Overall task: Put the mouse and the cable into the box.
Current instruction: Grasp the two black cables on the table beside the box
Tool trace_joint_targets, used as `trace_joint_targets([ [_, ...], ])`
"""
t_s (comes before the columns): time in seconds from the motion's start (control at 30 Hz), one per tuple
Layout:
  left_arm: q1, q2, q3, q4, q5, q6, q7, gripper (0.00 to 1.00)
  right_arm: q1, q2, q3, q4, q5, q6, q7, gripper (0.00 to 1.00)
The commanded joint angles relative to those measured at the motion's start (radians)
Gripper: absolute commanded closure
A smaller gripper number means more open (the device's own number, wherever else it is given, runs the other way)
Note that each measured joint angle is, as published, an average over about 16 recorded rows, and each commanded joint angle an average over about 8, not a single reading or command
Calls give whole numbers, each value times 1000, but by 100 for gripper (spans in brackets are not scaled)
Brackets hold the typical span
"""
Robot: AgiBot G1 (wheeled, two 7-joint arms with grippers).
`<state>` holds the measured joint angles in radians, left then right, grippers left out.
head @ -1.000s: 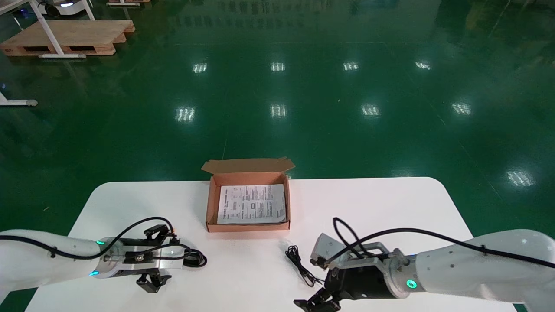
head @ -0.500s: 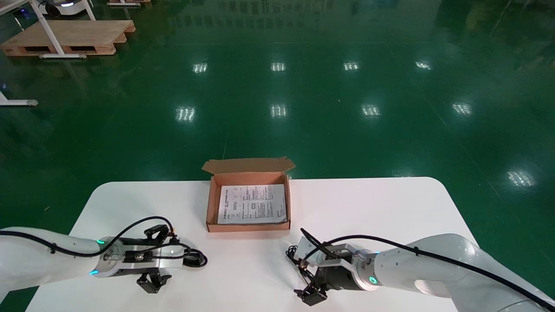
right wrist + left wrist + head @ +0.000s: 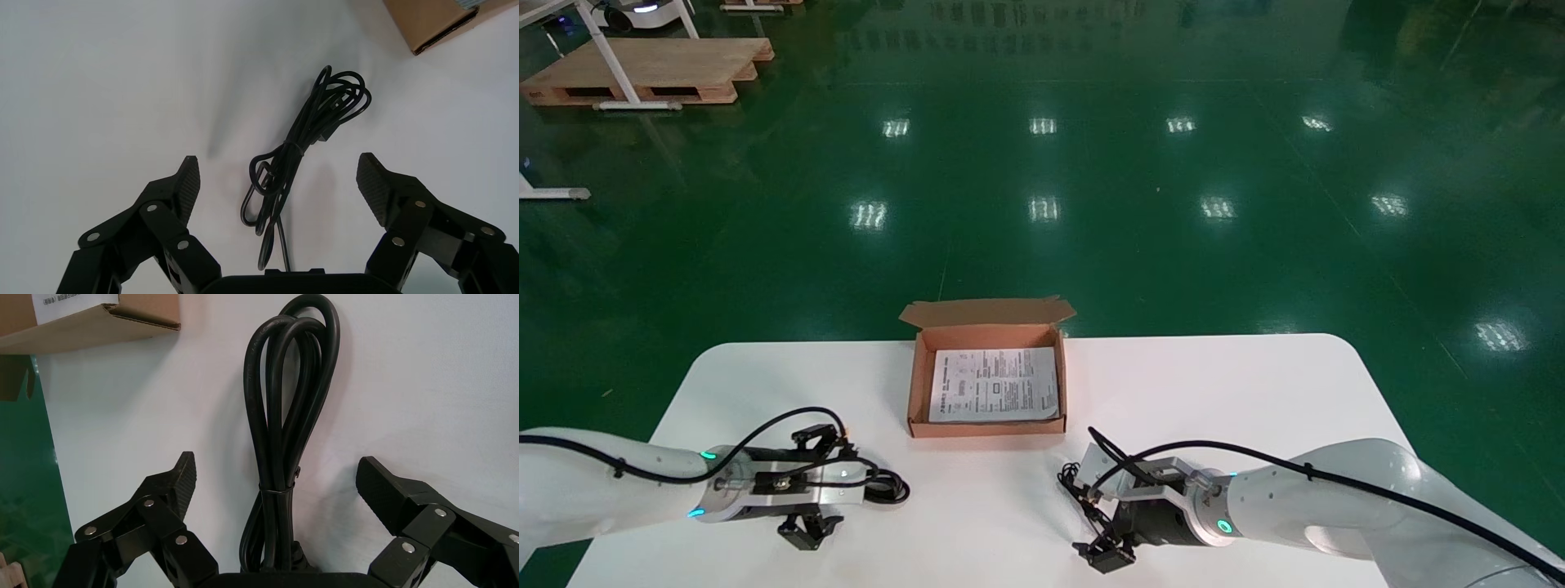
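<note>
Since a second ago the right arm has swung in toward the desk's [image 3: 1214,392] middle, and its right pincer [image 3: 1091,523] now sits low over the near end of the thin cable [image 3: 1075,482]; over the last half second it has barely shifted. The left arm has not moved.

That right pincer [image 3: 278,177] is spread wide and holds nothing. In the right wrist view the thin cable [image 3: 306,141] — a loose black bundle cinched near its middle — lies flat on the desk, its near end between the two fingers and touching neither, its loops reaching out toward the box [image 3: 440,21].

On the left side of the desk the left pincer [image 3: 825,486] is also spread wide and empty. A thick cable [image 3: 891,487] lies coiled just ahead of it; the left wrist view shows this thick cable [image 3: 287,416] tied with a thin band, running between the fingers of the left pincer [image 3: 278,478] and clear of both.

The box [image 3: 917,384] stands open at the desk's far edge — between the two arms, well apart from both cables. A printed sheet [image 3: 995,385] lies flat inside it.
</note>
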<state>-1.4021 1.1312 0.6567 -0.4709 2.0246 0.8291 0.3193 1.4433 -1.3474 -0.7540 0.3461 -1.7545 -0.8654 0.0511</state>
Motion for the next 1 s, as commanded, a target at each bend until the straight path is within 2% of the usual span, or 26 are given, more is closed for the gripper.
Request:
trace_joint_targets([
  [0.03,0,0,0,-1,0,0,0,100,0,1,1,2,1,-2,1,100],
  [1.0,2,-2,0,-6,1,2,-2,100,-2,6,4,11,5,-7,5,100],
])
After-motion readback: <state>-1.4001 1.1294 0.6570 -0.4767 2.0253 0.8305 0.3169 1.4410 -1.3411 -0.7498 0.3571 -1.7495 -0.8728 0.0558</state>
